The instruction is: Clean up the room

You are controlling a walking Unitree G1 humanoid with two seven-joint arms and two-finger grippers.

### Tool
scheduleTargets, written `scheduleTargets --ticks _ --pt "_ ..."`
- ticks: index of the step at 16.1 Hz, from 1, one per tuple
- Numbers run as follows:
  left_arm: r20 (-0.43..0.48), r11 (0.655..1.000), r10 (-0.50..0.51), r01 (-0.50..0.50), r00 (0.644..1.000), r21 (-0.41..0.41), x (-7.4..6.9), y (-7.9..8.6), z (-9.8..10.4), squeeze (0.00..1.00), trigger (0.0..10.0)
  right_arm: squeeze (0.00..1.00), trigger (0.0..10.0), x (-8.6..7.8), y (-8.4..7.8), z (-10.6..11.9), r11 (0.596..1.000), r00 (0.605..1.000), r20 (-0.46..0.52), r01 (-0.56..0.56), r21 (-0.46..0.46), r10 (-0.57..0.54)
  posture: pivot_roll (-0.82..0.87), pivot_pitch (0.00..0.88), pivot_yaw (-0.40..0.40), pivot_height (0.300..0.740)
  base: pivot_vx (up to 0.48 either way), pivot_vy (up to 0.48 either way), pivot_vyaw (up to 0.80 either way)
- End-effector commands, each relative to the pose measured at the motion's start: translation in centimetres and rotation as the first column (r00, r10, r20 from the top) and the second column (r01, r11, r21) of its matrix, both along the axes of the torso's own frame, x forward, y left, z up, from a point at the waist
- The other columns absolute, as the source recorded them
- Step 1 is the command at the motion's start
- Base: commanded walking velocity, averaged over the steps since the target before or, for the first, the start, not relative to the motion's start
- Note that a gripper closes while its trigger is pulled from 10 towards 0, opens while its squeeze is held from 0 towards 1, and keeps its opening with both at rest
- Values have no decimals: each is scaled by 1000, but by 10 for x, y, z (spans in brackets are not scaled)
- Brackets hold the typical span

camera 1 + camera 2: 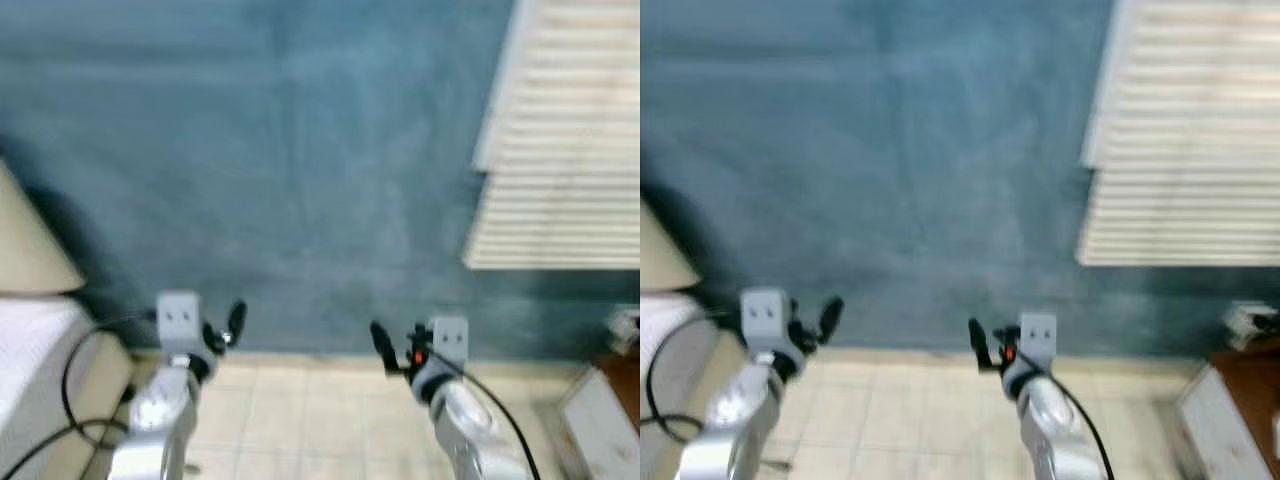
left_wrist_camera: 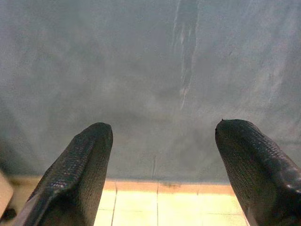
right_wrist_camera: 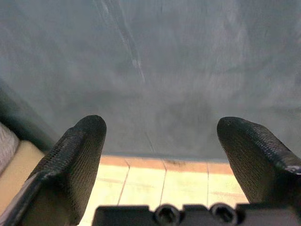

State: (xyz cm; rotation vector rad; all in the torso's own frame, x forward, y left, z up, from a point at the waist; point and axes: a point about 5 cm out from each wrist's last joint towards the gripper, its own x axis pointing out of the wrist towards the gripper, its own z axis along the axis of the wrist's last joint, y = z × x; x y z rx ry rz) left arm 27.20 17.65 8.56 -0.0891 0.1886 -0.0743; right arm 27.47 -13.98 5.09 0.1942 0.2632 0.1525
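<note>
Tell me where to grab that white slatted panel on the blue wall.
Probably the near edge of the white slatted panel, by its left corner. That edge faces the tiles, and the shadow under it on the blue wall suggests a gap for a finger. Come from the tile side with the right gripper, which is open and nearest.

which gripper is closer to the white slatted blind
The right gripper: the blind hangs on the robot's right, while the left gripper is nearer the bed.
</note>
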Motion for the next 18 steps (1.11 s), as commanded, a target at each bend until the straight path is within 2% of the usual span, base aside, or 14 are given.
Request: scheduleTargets --ticks 1,2,4,6,7,10,11,12,13,14,15,16,17,18 --pt "-44 1000 -6 6 999 -5 -4 5 -8 0 10000 0 10000 -2 -4 -4 1000 1000 -13 25 -8 -25 42 0 41 740 0 0 0" --pt "-36 1000 3 -4 999 -11 1 6 -8 0 10000 0 10000 1 -1 -3 1000 1000 -1 3 3 -3 76 0 11 740 0 0 0" --pt "-22 1000 -8 8 1000 -5 6 2 -6 0 10000 0 10000 9 -6 -4 1000 1000 -7 9 -12 -10 96 0 -13 740 0 0 0" --pt "-30 1000 -6 6 1000 6 -2 2 -13 0 10000 0 10000 12 -11 -2 999 1000 2 11 -35 -11 118 0 -28 740 0 0 0" --pt "-24 999 0 1 1000 42 -7 5 -16 0 10000 0 10000 11 -17 1 998 999 29 34 -54 -32 120 0 -31 740 0 0 0" --pt "-19 997 -2 4 1000 77 -15 8 -15 0 10000 0 10000 1 -25 4 992 997 68 39 -123 -30 70 0 -17 740 0 0 0" --pt "-23 1000 -21 21 1000 7 -10 3 -16 0 10000 0 10000 -2 -29 -6 990 998 31 54 -129 -50 61 0 -12 740 0 0 0" --pt "-23 1000 -14 14 1000 -2 -8 2 -16 0 10000 0 10000 -1 -30 -6 990 998 31 60 -129 -56 43 0 -9 740 0 0 0" --pt "-16 999 -25 25 1000 30 -5 -5 -14 0 10000 1000 10000 -1 -31 3 990 994 90 65 -128 -54 19 0 -2 740 0 0 0" --pt "-16 998 -55 55 998 22 -7 -9 -15 0 10000 1000 10000 -2 -32 3 988 995 84 63 -144 -52 7 0 3 740 0 0 0" --pt "-17 998 -63 64 998 24 -9 -9 -16 800 10000 1000 10000 -3 -32 3 988 995 83 65 -143 -54 0 0 7 740 0 0 0" --pt "-12 997 -72 72 997 34 -10 -11 -16 1000 10000 1000 10000 -5 -33 3 982 996 82 59 -179 -45 -14 0 13 740 0 0 0" --pt "-4 996 -78 78 997 44 -9 -13 -15 1000 10000 0 10000 -7 -34 3 981 995 85 58 -184 -43 -25 0 19 740 0 0 0" --pt "9 994 -77 76 997 77 -5 -13 -13 910 10000 0 10000 -8 -36 4 980 994 97 64 -186 -46 -37 0 27 740 0 0 0"
